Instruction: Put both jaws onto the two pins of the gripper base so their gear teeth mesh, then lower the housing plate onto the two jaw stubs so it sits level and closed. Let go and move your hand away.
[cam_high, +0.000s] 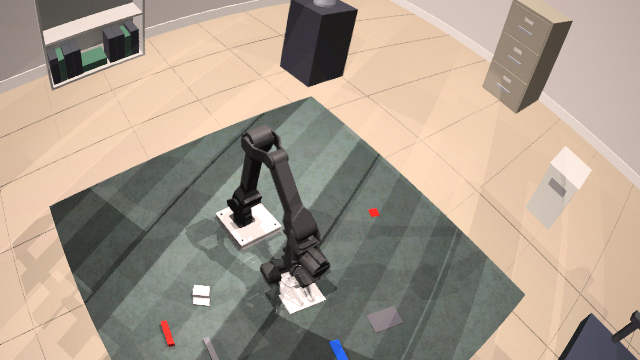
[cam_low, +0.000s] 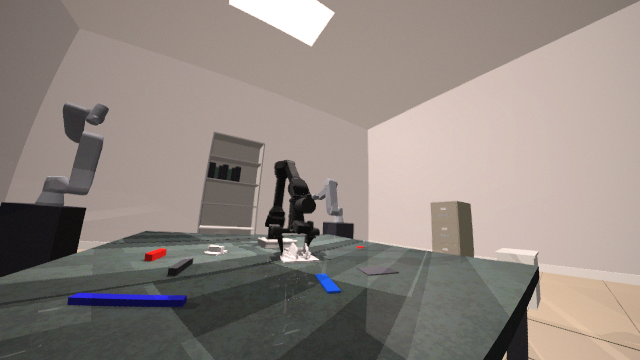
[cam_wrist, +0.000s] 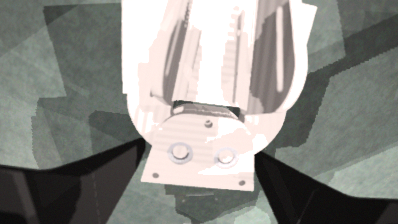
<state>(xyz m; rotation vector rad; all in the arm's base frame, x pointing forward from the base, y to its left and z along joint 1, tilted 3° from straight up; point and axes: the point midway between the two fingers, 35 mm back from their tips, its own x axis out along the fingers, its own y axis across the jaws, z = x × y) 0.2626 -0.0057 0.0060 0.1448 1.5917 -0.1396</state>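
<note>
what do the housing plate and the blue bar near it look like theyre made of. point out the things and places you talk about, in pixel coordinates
The housing plate (cam_wrist: 165, 174) looks like smooth white plastic, going by its pale, opaque face, though painted metal is possible. The blue bar (cam_high: 338, 349) (cam_low: 328, 283) could be plastic or painted wood: it shows one flat, even colour with no visible grain.

High above the table (cam_high: 425, 250) (cam_low: 425, 310), one camera looks steeply down; another faces the same black arm (cam_high: 287, 185) (cam_low: 280, 195) from low across the tabletop. A close wrist view peers down at white parts (cam_wrist: 200, 135), partly washed out.
</note>
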